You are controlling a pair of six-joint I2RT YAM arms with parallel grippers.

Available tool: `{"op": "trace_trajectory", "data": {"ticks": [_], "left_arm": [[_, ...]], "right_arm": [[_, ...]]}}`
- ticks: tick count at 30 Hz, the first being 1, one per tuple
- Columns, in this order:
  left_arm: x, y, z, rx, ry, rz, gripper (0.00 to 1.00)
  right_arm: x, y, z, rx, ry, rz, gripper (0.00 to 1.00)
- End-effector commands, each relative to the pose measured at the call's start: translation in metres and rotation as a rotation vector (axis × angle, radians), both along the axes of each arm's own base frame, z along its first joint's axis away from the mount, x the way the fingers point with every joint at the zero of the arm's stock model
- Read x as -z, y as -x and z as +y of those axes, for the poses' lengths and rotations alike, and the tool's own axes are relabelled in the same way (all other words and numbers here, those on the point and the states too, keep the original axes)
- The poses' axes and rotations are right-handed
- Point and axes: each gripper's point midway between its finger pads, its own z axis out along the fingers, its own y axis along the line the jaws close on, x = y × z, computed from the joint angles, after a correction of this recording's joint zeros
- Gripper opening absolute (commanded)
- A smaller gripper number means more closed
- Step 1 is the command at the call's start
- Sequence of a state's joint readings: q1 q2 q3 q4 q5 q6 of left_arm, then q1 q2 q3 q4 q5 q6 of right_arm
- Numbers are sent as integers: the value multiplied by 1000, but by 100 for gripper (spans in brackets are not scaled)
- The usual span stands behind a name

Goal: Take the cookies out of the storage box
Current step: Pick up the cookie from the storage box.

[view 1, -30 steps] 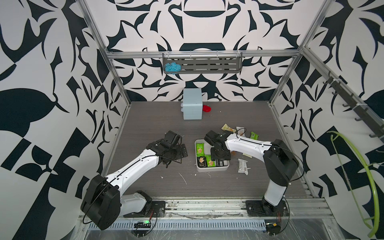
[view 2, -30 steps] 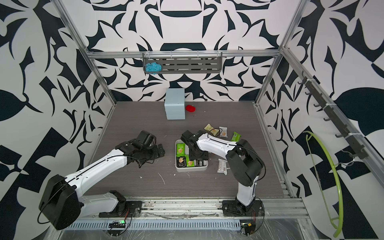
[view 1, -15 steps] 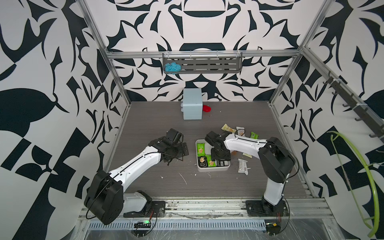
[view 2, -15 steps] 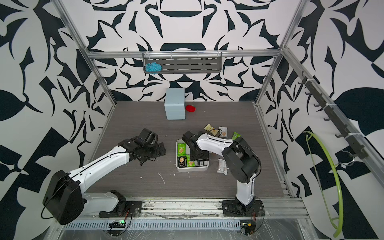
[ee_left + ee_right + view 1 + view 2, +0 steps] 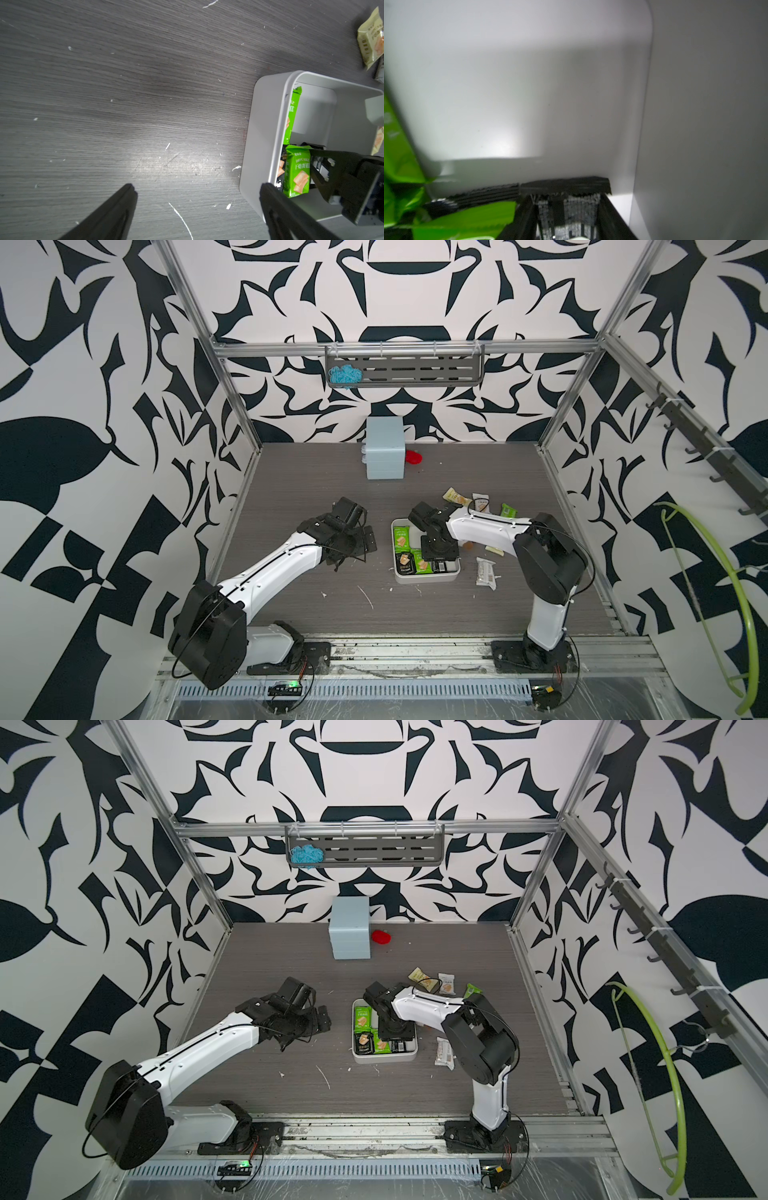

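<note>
1. The storage box (image 5: pixel 428 577) sits mid-desk, a little toward the right edge. The cookies (image 5: pixel 401 539) inside it lie along its left and front walls, in green and black wrappers.
2. The right fingers (image 5: pixel 524 218) reach down into the box and are clamped on a black packet (image 5: pixel 566 209). Its white print is too blurred to read.
3. The right arm (image 5: pixel 486 526) crosses the box's far right corner and hides part of its floor in both top views.
4. The left fingers (image 5: pixel 120 205) are spread wide, holding nothing, over bare desk (image 5: pixel 104 104) just beside the box's left wall.
5. A green packet (image 5: pixel 297 172) beside the right fingers reads "DRYCAKE" above Chinese characters and a biscuit picture.
6. Loose packets lie on the desk beyond the box: cream-yellow (image 5: pixel 453 495), white (image 5: pixel 481 502) and green (image 5: pixel 509 511). Another white one (image 5: pixel 486 572) lies toward the right edge.
7. A light-blue drawer cabinet (image 5: pixel 384 454) and a red object (image 5: pixel 413 457) stand at the far edge, well apart from the box.
</note>
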State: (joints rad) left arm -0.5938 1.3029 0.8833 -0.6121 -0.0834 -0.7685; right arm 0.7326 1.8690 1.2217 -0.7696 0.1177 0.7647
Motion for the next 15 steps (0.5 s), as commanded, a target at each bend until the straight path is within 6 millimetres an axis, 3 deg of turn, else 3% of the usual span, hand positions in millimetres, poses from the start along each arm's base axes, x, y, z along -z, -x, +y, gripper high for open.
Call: {"op": "trace_trajectory", "data": {"ticks": [1,15], "left_arm": [[-5,-2,3,-3,-14,-7,99],[-3,-5,-4,-7,9,11,99]], "right_arm": [[-15,-10,-6,-10,32,-45,44],[-62,-24,-4,-20,-2,-159,40]]}}
